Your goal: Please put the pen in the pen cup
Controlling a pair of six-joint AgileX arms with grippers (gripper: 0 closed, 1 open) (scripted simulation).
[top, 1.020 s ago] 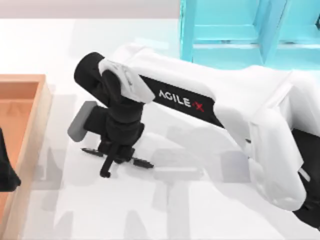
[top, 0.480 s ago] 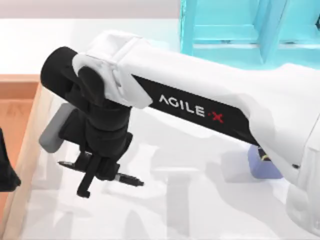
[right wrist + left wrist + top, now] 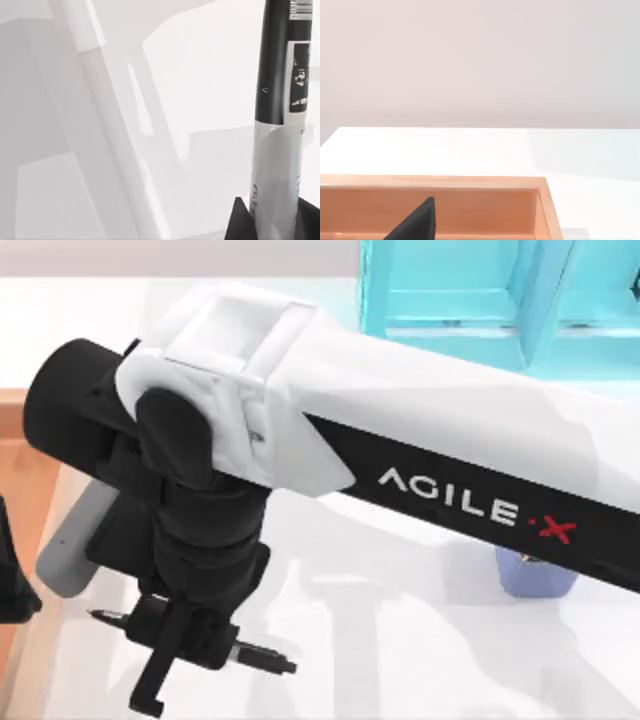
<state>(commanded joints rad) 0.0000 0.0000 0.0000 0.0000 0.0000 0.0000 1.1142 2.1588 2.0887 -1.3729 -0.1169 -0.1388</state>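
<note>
My right gripper (image 3: 190, 640) is shut on the pen (image 3: 262, 657), which it holds level above the white table at front left. The pen's black ends stick out on both sides of the gripper. In the right wrist view the pen (image 3: 282, 100) shows its black part and silver-grey band, running between my two dark fingertips (image 3: 240, 222). The periwinkle pen cup (image 3: 535, 575) stands at the right, mostly hidden under my right arm (image 3: 450, 470). My left gripper (image 3: 10, 585) is parked over the wooden tray at the left edge.
A wooden tray (image 3: 40, 455) lies along the left side; its rim (image 3: 470, 182) appears in the left wrist view. A large turquoise shelf (image 3: 480, 300) stands at the back right. White tabletop (image 3: 400, 660) lies between the gripper and the cup.
My right arm has risen toward the camera with the pen in its grip and drifted to the front left. The pen cup has come partly out from under the arm.
</note>
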